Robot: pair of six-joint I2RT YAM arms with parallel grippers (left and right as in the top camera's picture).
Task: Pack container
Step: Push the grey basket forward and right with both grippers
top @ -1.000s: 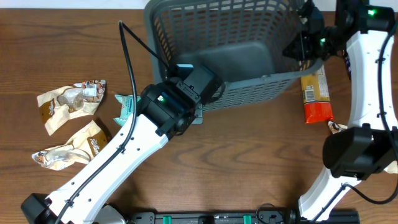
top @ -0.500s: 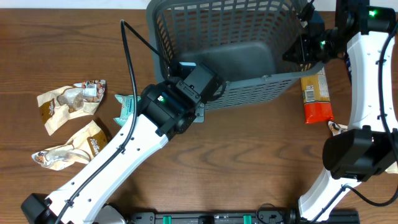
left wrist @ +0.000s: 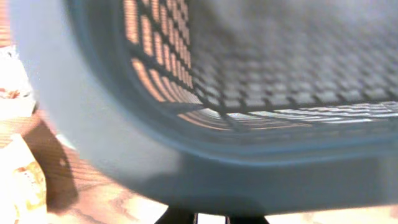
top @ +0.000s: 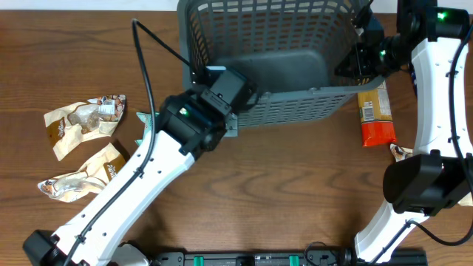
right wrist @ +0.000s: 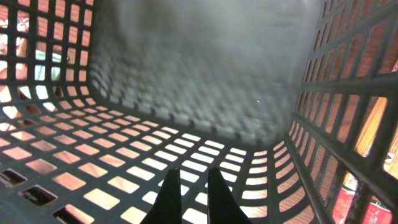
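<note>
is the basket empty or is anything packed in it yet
Empty: the basket shows a bare bottom from overhead and the right wrist; snack packets lie outside it.

Packets (top: 80,122) lie left and right of container (top: 310,107).

We find the container (top: 295,29) tipped at the far edge of the wooden surface (top: 295,185), with the left claw (top: 233,87) clamped on its near left corner and the right claw (top: 353,62) closed at its right rim. An upper tan packet (top: 81,122) and a lower tan packet (top: 81,176) lie well to the left, and a teal packet (top: 148,124) shows partly beneath the left arm. An orange packet (top: 375,112) lies just beside the container's near right corner.
</note>
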